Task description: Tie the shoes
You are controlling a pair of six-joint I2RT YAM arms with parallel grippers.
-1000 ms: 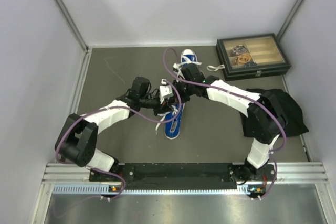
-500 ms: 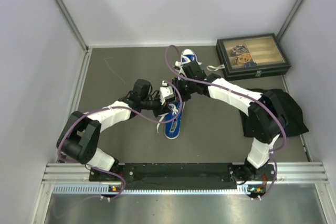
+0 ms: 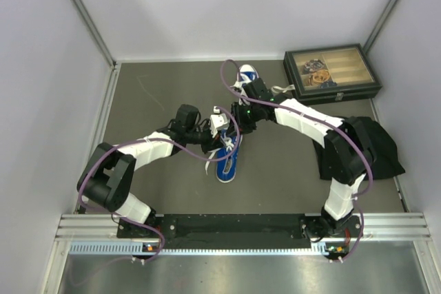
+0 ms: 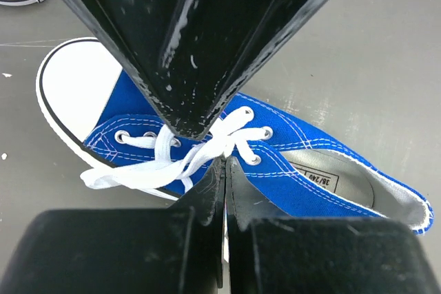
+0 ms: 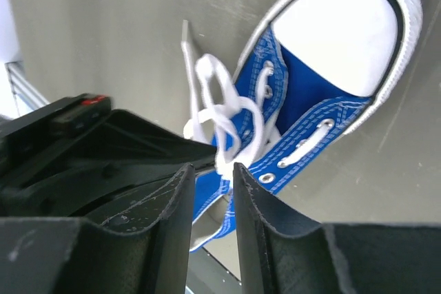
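Grey counter [image 3: 151, 170]: one blue shoe [image 3: 226, 162] at centre, second shoe [image 3: 247, 74] near back. Left end effector [image 4: 224, 163] pressed together at laces [image 4: 172, 163]; right end effector [image 5: 212, 168] slightly apart, over same laces.

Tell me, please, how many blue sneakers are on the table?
2. The near sneaker lies mid-table; the far sneaker sits farther back, near the dark box, partly hidden by the right arm.

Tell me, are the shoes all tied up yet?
Not yet. Done: on the near shoe the white laces are crossed and looped, but no snug bow shows. In hand: the left claw is shut on those laces, and the right claw stands slightly open beside the loops. Left: finish this bow, then the far shoe, whose lace trails loose.
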